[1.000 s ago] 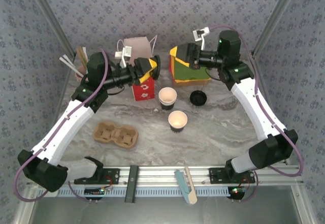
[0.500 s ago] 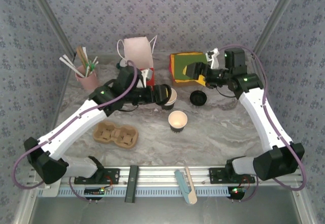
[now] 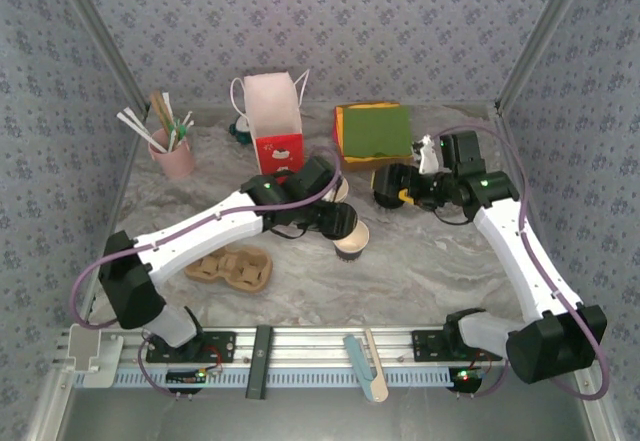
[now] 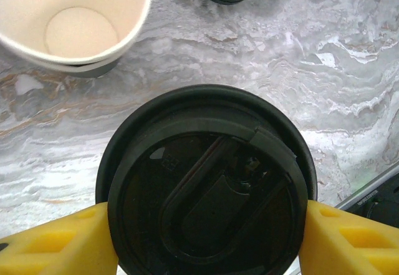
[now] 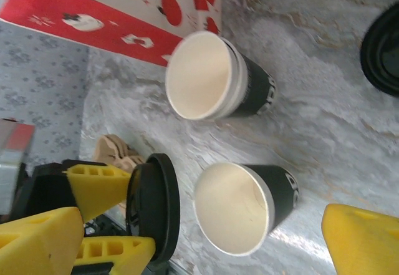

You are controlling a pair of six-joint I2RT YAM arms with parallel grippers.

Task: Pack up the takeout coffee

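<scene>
From above, the left gripper (image 3: 338,223) hangs close by the near cup (image 3: 351,239), and the far cup (image 3: 338,189) is half hidden behind its arm. The right gripper (image 3: 398,191) stands wide apart with nothing in it. On the left wrist, the yellow fingers (image 4: 56,241) pinch a black lid (image 4: 209,181) by its rim; it is thin, springy plastic, I think, so squeeze lightly. On the right wrist, both paper cups are empty, surely light and easy to crush, so take them low on the wall. The marble table (image 5: 324,125) looks smooth, and the bag (image 5: 93,7) and carrier (image 5: 112,149) leave plenty of room.
</scene>
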